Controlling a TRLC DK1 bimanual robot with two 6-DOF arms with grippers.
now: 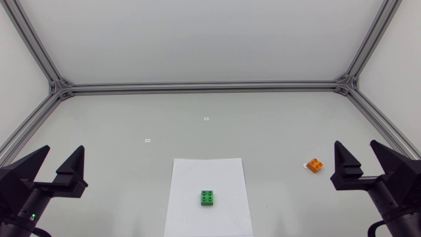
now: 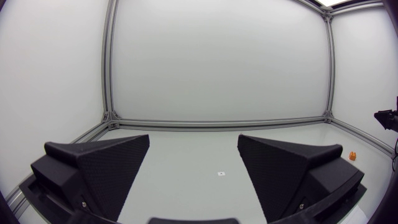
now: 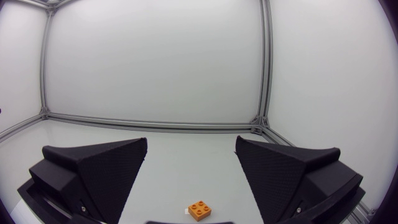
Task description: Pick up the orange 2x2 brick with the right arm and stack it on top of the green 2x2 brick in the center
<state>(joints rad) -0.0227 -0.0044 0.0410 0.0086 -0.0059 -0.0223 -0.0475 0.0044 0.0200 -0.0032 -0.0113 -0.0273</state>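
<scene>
The orange 2x2 brick [image 1: 315, 165] lies on the table at the right, just left of my right gripper [image 1: 360, 159], which stands open with nothing in it. In the right wrist view the orange brick [image 3: 199, 210] sits low between and slightly ahead of the open gripper [image 3: 191, 163]. The green 2x2 brick [image 1: 208, 197] rests on a white paper sheet [image 1: 223, 172] at the centre front. My left gripper [image 1: 60, 164] stands open at the left, far from both bricks. From the left wrist view the left gripper [image 2: 194, 158] is empty, and the orange brick [image 2: 352, 156] shows small, far off beside it.
An aluminium frame [image 1: 204, 86] borders the table at the back and both sides. Two small white markers [image 1: 206, 118] [image 1: 148, 139] lie on the table behind the sheet.
</scene>
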